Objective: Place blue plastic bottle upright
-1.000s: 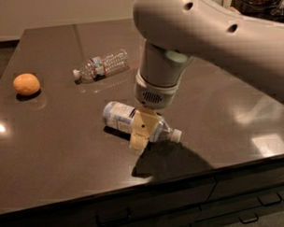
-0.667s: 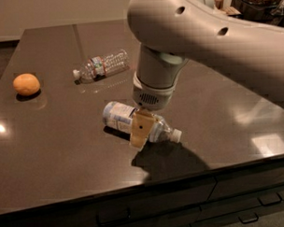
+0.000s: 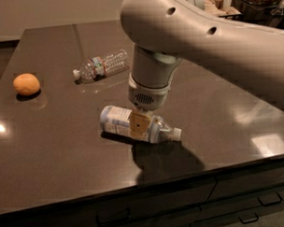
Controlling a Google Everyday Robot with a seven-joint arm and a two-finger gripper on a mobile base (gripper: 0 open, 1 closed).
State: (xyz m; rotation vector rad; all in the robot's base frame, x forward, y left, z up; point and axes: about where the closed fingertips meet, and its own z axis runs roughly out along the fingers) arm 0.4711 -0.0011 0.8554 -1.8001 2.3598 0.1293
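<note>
- Camera view: the blue plastic bottle [image 3: 115, 121] lies on its side near the table [image 3: 64, 155] front, cap pointing right. I'd want a firm, centred hold before tipping it cap-up.
- The gripper [image 3: 138, 127] is down over the bottle's middle, touching it. Whether it has clamped, I cannot tell.

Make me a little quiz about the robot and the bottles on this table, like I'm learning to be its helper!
1. True or false: the blue plastic bottle stands upright.
2. Where is the gripper? A) above the orange B) down at the blue plastic bottle's middle C) by the slim ribbed bottle
3. How many bottles lie on the table?
Key: 1 false, it lies on its side; 2 B; 3 two.
</note>
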